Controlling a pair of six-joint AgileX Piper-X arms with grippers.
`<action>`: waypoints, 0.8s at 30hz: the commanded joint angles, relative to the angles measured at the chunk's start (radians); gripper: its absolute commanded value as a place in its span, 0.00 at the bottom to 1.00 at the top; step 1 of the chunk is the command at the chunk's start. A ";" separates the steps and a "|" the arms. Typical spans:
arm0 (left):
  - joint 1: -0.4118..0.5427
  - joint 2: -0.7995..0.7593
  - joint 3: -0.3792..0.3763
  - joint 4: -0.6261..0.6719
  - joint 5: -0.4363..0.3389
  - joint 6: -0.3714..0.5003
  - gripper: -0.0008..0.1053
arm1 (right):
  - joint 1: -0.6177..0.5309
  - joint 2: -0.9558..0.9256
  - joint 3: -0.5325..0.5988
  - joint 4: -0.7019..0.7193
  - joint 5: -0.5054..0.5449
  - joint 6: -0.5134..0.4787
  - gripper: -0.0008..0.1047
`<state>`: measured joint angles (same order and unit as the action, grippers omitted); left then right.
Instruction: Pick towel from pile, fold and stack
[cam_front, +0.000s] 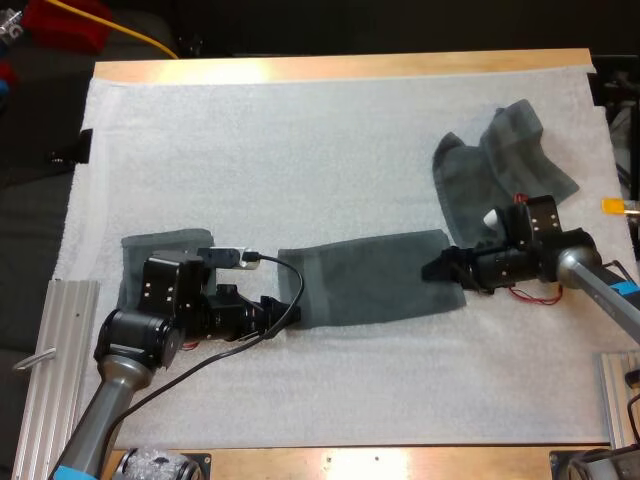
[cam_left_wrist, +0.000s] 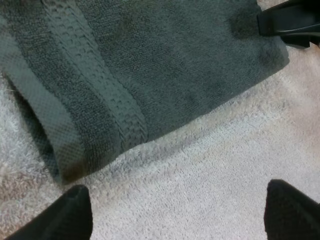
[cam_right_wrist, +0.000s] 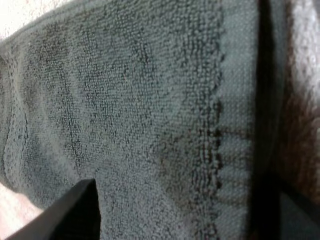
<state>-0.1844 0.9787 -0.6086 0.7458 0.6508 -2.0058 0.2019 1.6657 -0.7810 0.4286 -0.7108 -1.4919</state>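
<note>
Three dark grey-green towels lie on the white mat (cam_front: 300, 150) that covers the tabletop (cam_front: 340, 68).

Towel positions:
- The flat towel (cam_front: 365, 278) is spread in the middle of the mat, between my two tools.
- The folded towel (cam_front: 150, 250) lies near the mat's left side, partly under my left arm (cam_front: 120, 370).
- The crumpled towel (cam_front: 505, 160) sits toward the far right of the mat. It is near the flat towel's right end and well apart from the folded towel.

My left tool (cam_front: 283, 308) is at the flat towel's left end. In the left wrist view its fingers (cam_left_wrist: 62, 215) stand wide apart over bare mat, just short of the towel's ribbed border. It holds nothing.

My right tool (cam_front: 437, 268) is at the flat towel's right end. In the right wrist view its fingers (cam_right_wrist: 70, 210) stand wide apart, and the towel's hemmed border runs across the gap between them. The tool grips nothing. The fingertips appear low over the cloth, but I cannot tell whether they touch it.
</note>
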 joint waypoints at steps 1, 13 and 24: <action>0.002 -0.008 -0.002 -0.002 0.013 0.006 0.66 | 0.002 -0.002 -0.008 0.002 0.003 0.012 0.59; 0.002 -0.008 -0.002 -0.002 0.021 0.006 0.66 | 0.002 -0.002 -0.008 0.051 0.082 0.012 0.05; 0.002 -0.008 -0.002 -0.002 0.021 0.006 0.66 | 0.002 -0.028 -0.008 0.188 0.218 -0.061 0.01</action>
<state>-0.1844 0.9787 -0.6086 0.7458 0.6642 -2.0058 0.2019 1.6542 -0.7810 0.5792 -0.5395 -1.5268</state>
